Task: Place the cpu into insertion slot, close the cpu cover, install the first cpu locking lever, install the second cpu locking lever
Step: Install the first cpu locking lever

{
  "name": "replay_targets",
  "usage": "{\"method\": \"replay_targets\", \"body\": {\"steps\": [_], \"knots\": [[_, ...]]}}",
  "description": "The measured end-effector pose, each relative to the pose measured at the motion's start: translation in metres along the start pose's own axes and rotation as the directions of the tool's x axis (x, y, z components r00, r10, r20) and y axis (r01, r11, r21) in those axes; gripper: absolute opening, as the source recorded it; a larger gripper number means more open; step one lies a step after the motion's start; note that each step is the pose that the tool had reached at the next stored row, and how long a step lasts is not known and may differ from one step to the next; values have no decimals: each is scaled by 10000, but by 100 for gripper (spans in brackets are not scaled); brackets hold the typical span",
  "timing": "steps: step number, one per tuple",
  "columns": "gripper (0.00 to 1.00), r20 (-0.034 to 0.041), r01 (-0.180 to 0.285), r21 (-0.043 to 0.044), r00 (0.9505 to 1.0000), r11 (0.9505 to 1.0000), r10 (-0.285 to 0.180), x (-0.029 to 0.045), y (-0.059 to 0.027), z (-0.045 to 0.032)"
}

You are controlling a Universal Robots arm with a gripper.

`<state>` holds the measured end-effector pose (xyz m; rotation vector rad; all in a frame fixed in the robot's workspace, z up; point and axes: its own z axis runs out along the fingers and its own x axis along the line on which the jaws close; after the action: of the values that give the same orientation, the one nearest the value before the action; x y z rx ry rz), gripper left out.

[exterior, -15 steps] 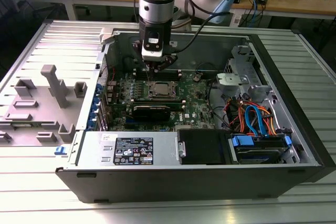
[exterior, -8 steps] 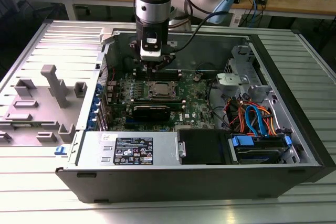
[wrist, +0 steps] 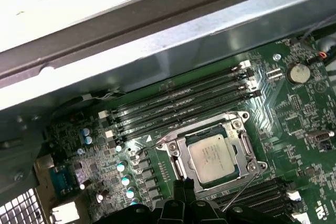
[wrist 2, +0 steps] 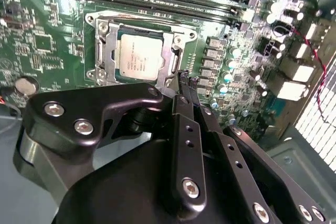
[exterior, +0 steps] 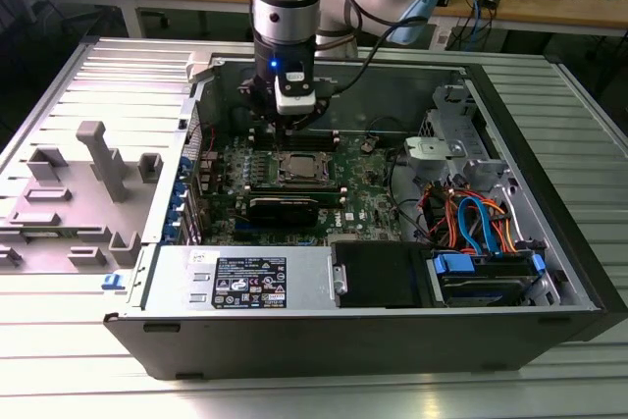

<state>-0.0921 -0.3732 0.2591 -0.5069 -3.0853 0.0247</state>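
The cpu (wrist 2: 138, 56) (wrist: 212, 153) lies flat in the insertion slot (exterior: 299, 169) on the green motherboard, its silver-grey top showing. The cpu cover (wrist 2: 107, 51) (wrist: 247, 148), a thin silver frame, lies down around it. A thin wire locking lever (wrist: 240, 191) slants up from one corner of the socket. My gripper (wrist 2: 187, 79) (wrist: 184, 184) (exterior: 292, 132) hovers just beside one edge of the socket, fingers pressed close together with nothing seen between them.
Long black memory slots (wrist: 184, 106) run along one side of the socket. The case wall (wrist: 173, 40) rises close behind them. The power supply (exterior: 245, 282), a drive cage (exterior: 481, 277) with orange and blue cables, and a grey tool holder (exterior: 93, 159) outside the case surround the board.
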Motion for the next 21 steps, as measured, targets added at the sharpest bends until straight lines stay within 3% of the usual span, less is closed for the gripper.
{"method": "replay_targets", "body": {"steps": [9, 19, 21], "knots": [[11, 11, 783, 1, 9969, 9969, -783, 97, -33, 2], [11, 12, 836, 2, 9965, 9965, -836, 102, -35, 3], [11, 16, 1091, 5, 9940, 9940, -1091, 111, -37, 3]]}}
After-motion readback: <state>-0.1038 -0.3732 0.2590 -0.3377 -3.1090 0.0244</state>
